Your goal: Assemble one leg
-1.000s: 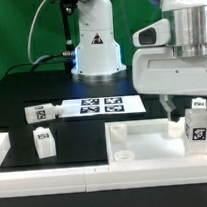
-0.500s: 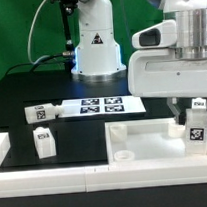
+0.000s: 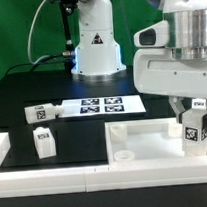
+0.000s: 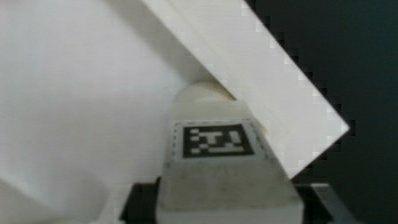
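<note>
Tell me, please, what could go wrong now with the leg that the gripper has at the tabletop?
The leg stands at the tabletop corner, with the gripper on its top. The wrist view shows it hard against the raised rim, so it might catch there. Its grip looks shallow, and the leg might tilt or slip.

You can count four small white stubby plastic legs with black-and-white tags: two (image 3: 39,113) lying flat, one (image 3: 44,142) standing, one (image 3: 195,125) behind it at the exterior view's right. There is one large flat white tray-like tabletop (image 3: 145,146), one thin marker board (image 3: 100,106), and possibly more legs hidden.
</note>
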`<action>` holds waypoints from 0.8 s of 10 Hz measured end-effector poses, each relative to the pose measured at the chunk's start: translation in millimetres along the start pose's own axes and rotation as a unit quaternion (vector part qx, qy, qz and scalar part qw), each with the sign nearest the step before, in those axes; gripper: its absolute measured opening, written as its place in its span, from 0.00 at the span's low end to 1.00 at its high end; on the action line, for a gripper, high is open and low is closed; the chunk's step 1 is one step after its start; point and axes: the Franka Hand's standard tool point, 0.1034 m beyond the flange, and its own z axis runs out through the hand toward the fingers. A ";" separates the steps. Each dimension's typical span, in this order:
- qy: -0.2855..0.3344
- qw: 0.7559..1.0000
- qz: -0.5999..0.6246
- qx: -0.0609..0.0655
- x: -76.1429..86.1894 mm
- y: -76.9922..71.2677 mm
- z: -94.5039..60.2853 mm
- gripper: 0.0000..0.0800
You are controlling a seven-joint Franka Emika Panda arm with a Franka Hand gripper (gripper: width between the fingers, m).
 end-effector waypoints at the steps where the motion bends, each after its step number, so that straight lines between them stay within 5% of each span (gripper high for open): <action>1: 0.000 0.997 0.071 0.000 0.0 0.2 0.0 0.36; 4: -0.003 0.944 0.330 0.004 -4.0 -1.3 0.0 0.36; 6: -0.010 0.935 0.355 0.009 -2.9 -0.7 0.2 0.36; 8: -0.010 0.940 0.342 0.009 -2.9 -0.6 0.5 0.66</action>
